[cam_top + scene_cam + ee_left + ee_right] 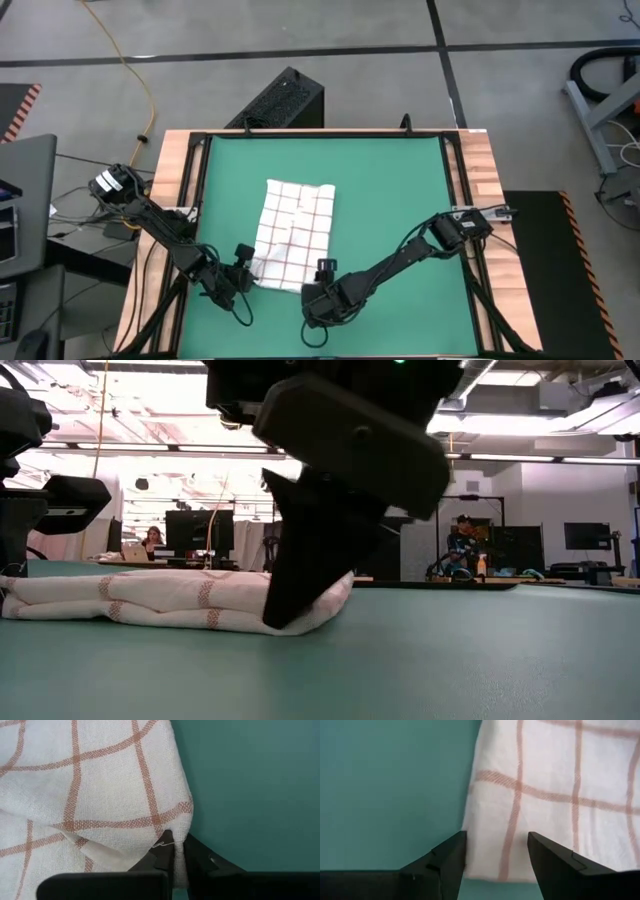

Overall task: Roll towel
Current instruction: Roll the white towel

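Note:
The white towel with red check lines point(292, 225) lies on the green mat point(400, 190), its near end bunched into folds point(150, 595). My left gripper point(245, 268) is at the towel's near left corner and is shut on it point(179, 852). My right gripper point(322, 272) is at the towel's near right corner. It is open, with one finger point(447, 857) at the towel's near edge and the other point(552, 862) over the cloth. The towel's right side edge lies between them. In the low view a dark finger point(300, 575) stands in front of the towel's right end. My left gripper pinches the towel's near left corner point(167, 837) between its two fingers, right at the cloth's edge. The fingers come low from the table's near left side. The cloth humps up in a soft fold beyond them, slack, and rests on the mat. I cannot tell whether my right gripper's fingers touch the towel.
The mat has free room to the right of the towel point(400, 230) and on the far side point(330, 155). A black box point(285, 100) stands beyond the table's far edge. Wooden table borders point(480, 170) flank the mat. People point(152, 540) sit in the room behind.

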